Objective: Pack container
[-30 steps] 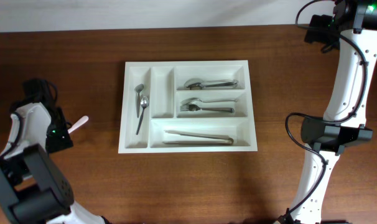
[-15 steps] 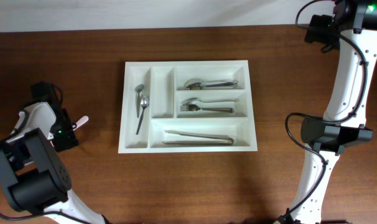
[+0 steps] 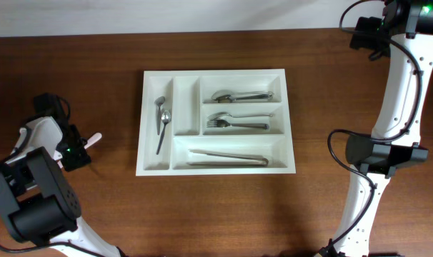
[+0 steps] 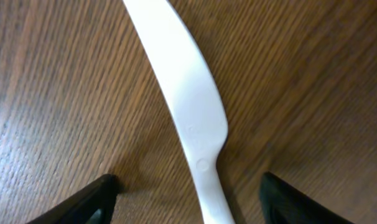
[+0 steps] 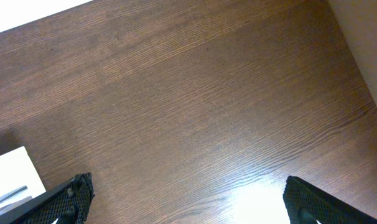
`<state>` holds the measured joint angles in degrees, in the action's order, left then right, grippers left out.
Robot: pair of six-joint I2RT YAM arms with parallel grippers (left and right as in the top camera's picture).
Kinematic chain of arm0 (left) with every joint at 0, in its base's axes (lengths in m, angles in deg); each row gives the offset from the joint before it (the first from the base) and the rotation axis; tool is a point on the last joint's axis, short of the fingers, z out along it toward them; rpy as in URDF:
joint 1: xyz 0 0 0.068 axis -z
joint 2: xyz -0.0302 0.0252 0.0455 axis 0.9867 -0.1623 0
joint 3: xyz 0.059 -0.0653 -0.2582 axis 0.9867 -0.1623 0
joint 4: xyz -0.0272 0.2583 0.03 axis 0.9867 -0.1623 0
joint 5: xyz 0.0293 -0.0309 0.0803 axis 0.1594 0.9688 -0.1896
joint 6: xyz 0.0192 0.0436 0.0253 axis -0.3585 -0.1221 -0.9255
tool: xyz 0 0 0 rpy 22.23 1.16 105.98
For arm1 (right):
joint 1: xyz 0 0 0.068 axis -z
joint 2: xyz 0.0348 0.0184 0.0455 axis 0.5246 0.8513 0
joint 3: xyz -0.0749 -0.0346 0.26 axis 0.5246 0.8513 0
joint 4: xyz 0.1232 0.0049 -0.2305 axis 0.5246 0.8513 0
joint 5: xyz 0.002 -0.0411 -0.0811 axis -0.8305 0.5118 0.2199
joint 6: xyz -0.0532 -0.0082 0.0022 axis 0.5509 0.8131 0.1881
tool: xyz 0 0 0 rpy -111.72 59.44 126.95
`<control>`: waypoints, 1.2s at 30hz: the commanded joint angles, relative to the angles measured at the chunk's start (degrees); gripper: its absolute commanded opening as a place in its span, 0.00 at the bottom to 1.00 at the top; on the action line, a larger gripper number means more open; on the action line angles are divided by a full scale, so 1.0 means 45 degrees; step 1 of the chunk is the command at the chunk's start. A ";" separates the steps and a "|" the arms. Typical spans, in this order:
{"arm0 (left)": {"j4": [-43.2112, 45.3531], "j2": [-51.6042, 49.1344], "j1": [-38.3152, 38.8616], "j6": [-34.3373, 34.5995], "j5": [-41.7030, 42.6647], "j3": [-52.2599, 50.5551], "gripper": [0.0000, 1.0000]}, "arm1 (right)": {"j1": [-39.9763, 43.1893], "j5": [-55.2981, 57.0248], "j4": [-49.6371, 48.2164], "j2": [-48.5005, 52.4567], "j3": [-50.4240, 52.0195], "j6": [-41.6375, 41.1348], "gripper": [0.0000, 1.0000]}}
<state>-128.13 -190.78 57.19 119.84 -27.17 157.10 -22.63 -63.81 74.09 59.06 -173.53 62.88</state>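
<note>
The container (image 3: 215, 73) is a large white tray in the middle of the table, holding metal cutlery. A white plastic knife (image 4: 188, 93) lies flat on the wood left of it; from overhead only the knife's tip (image 3: 95, 138) shows beside my left gripper (image 3: 76, 147). In the wrist view my left gripper (image 4: 188, 194) is open, its black fingertips (image 4: 104, 190) on either side of the knife's handle with wood showing in both gaps. My right gripper (image 5: 185, 190) hangs open over bare wood at the far right (image 3: 364, 33), holding nothing.
Two spoons (image 3: 161, 120) lie in the container's left narrow slot; spoons (image 3: 241, 95), forks (image 3: 234, 123) and long utensils (image 3: 227, 157) fill the wide ones. The second narrow slot (image 3: 186, 106) holds nothing. The container's corner (image 5: 11, 171) shows in the right wrist view.
My left arm has shifted over the knife, covering more of it, and its jaws have narrowed a little. The right arm has not moved.
</note>
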 commanded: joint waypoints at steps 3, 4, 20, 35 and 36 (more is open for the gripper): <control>-0.0121 -0.0869 -0.0015 0.0316 0.1190 -0.0219 0.73 | 0.0010 -0.0019 0.0044 -0.0525 -0.0175 0.0083 0.99; -0.0131 -0.0869 -0.0015 0.0316 0.1195 -0.0219 0.73 | 0.0010 -0.0019 0.0044 -0.0525 -0.0175 0.0083 0.99; -0.1098 -0.0869 -0.0015 0.0316 0.1768 -0.0223 0.71 | 0.0010 -0.0019 0.0044 -0.0525 -0.0175 0.0083 0.99; -0.2973 -0.0869 -0.0015 0.0311 0.1375 -0.0223 0.71 | 0.0010 -0.0019 0.0044 -0.0525 -0.0175 0.0083 0.99; -0.3099 -0.0869 -0.0015 0.0306 0.1375 -0.0223 0.71 | 0.0010 -0.0019 0.0044 -0.0525 -0.0175 0.0083 0.99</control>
<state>-139.89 -191.39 57.08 120.30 -20.35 157.97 -22.63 -63.81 74.09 59.06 -173.53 62.88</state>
